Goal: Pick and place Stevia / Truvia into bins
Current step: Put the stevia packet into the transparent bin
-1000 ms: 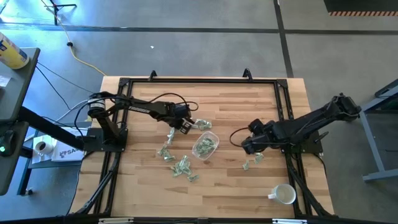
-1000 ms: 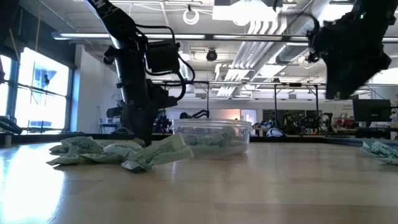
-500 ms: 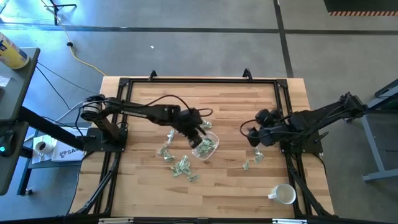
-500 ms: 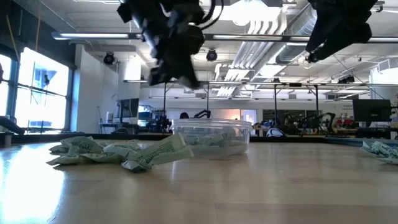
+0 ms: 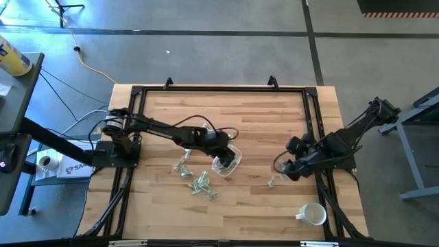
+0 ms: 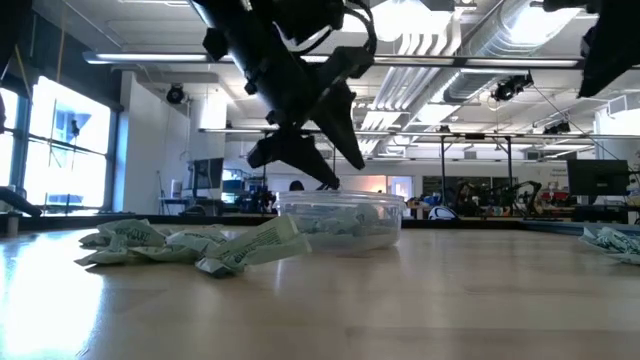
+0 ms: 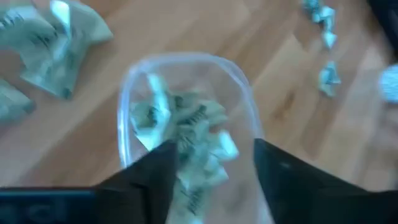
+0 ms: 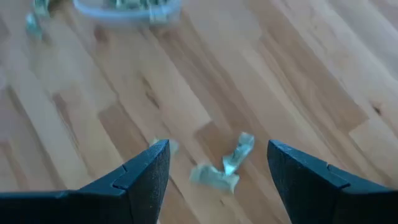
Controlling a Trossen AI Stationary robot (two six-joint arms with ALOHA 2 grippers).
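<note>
The clear bin (image 5: 228,160) stands mid-table with several pale green packets (image 7: 186,134) inside. My left gripper (image 5: 221,147) hovers right over it, open, its fingers (image 7: 149,180) apart above the bin's opening with nothing between them. Loose Stevia packets (image 5: 197,180) lie on the wood to the left of and nearer than the bin. Further packets (image 8: 225,167) lie near the right side, and my right gripper (image 5: 284,171) hangs open well above them without touching them.
A white mug (image 5: 314,215) stands at the near right corner. A black frame (image 5: 219,89) runs along the table's edges. Bare wood lies across the far half of the table and between the bin and the right-hand packets.
My left gripper has travelled from the bin's far-left side toward the right and near edge until it hangs over the bin, and has opened there. My right gripper has swung toward the near edge and risen over the right-hand packets, staying open.
</note>
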